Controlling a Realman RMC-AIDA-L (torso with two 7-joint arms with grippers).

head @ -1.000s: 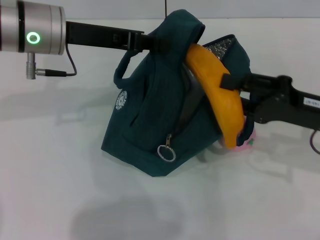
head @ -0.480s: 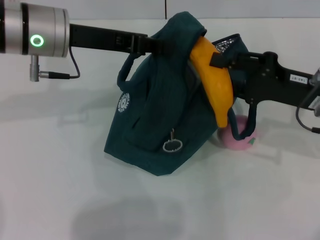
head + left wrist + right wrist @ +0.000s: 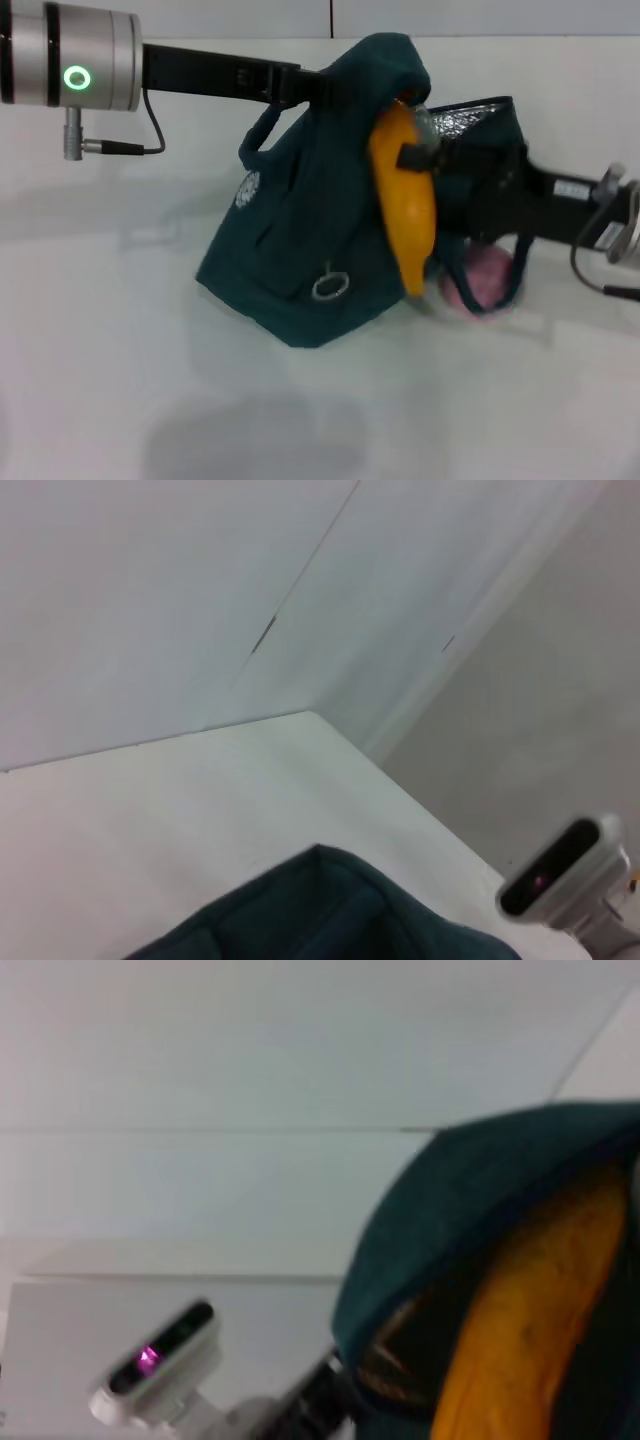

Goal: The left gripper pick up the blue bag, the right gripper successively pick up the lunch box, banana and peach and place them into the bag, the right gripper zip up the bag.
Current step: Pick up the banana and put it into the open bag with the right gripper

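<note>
Round white logo on the blue bag point(image 3: 300, 260), too small to read. Left gripper point(image 3: 325, 88) jaws are clamped on the bag's top, holding it up. Right gripper point(image 3: 425, 160) is grasping one banana point(image 3: 403, 205) at the bag's opening. One peach point(image 3: 482, 280) sits just beside the bag.

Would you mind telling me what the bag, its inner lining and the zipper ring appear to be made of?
The blue bag looks like soft matte woven fabric: it folds and sags. Its lining seems a silvery foil, crinkled and reflective. The zipper ring appears to be shiny metal, though plastic cannot be excluded.
</note>
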